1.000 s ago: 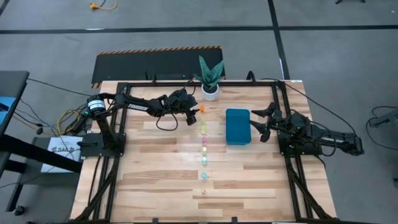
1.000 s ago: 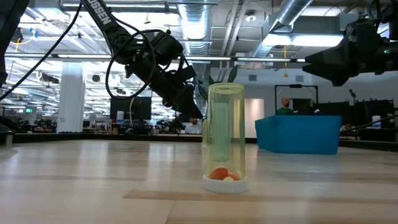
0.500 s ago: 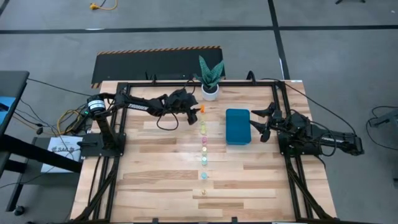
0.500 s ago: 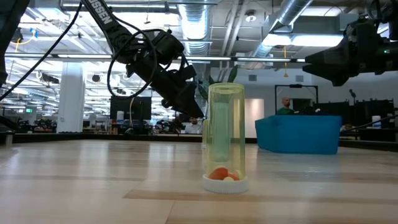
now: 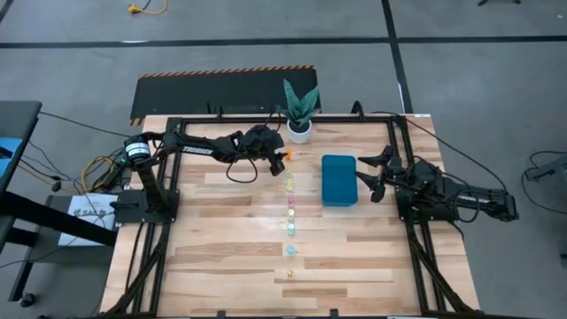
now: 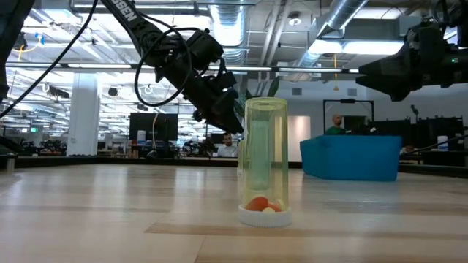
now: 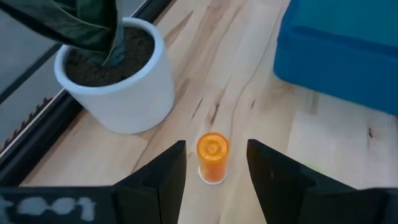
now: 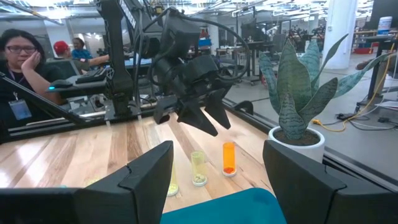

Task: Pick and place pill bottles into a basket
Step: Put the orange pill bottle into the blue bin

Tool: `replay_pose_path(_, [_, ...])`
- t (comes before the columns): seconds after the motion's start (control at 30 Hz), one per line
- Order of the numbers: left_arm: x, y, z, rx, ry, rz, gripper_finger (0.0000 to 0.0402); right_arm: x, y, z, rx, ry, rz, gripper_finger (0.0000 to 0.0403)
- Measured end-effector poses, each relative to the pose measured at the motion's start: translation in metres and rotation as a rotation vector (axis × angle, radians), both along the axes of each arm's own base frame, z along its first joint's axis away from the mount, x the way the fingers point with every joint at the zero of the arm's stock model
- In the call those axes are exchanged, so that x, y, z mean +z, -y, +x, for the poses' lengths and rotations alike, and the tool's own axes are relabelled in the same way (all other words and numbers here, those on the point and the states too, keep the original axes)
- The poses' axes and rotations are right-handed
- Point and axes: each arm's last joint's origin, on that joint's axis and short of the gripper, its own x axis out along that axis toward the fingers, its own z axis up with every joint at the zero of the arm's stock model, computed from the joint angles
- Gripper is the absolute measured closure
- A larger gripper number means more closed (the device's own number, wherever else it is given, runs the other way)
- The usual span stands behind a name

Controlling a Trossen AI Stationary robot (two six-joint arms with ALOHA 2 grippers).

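Note:
Several tiny pill bottles stand upright in a line down the table's middle, from the orange bottle (image 5: 286,155) at the far end to the pale one (image 5: 289,275) near the front, which fills the low view (image 6: 265,161). The teal-blue basket (image 5: 338,180) sits to the right of the line. My left gripper (image 5: 275,158) is open and hovers over the orange bottle (image 7: 212,157), whose top shows between the two fingers without touching them. My right gripper (image 5: 372,173) is open and empty at the basket's right side.
A white plant pot (image 5: 299,131) with a green plant stands just beyond the orange bottle, close to my left gripper (image 8: 199,112). A black frame runs along the table's edges. People sit in the room beyond the table (image 8: 18,56).
My left gripper has moved a little toward the table's far right, toward the orange bottle, and has risen slightly. It has stayed open. The bottles and the basket have not moved.

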Motion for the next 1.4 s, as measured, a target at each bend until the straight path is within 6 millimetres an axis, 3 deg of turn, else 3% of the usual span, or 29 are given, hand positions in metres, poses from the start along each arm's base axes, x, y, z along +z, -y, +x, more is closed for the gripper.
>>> replay_pose_path(0.3, [-0.003, 0.002, 0.000, 0.000, -0.024, -0.017, 0.0242, 0.000, 0.000, 0.000, 0.000, 0.000, 0.000, 0.0159])
replay_pose_path(0.67, [-0.008, -0.004, 0.027, 0.003, -0.148, -0.013, 0.0242, 0.000, 0.000, 0.000, 0.002, -0.005, 0.001, 0.0159])
replay_pose_path(1.13, [-0.006, -0.006, 0.028, -0.026, -0.137, -0.007, 0.0241, -0.001, 0.000, 0.000, 0.001, -0.007, 0.001, 0.0159])
replay_pose_path(1.4, [-0.006, -0.006, 0.028, -0.039, -0.133, -0.011, 0.0207, -0.001, 0.000, 0.000, 0.001, -0.007, 0.001, 0.0159])
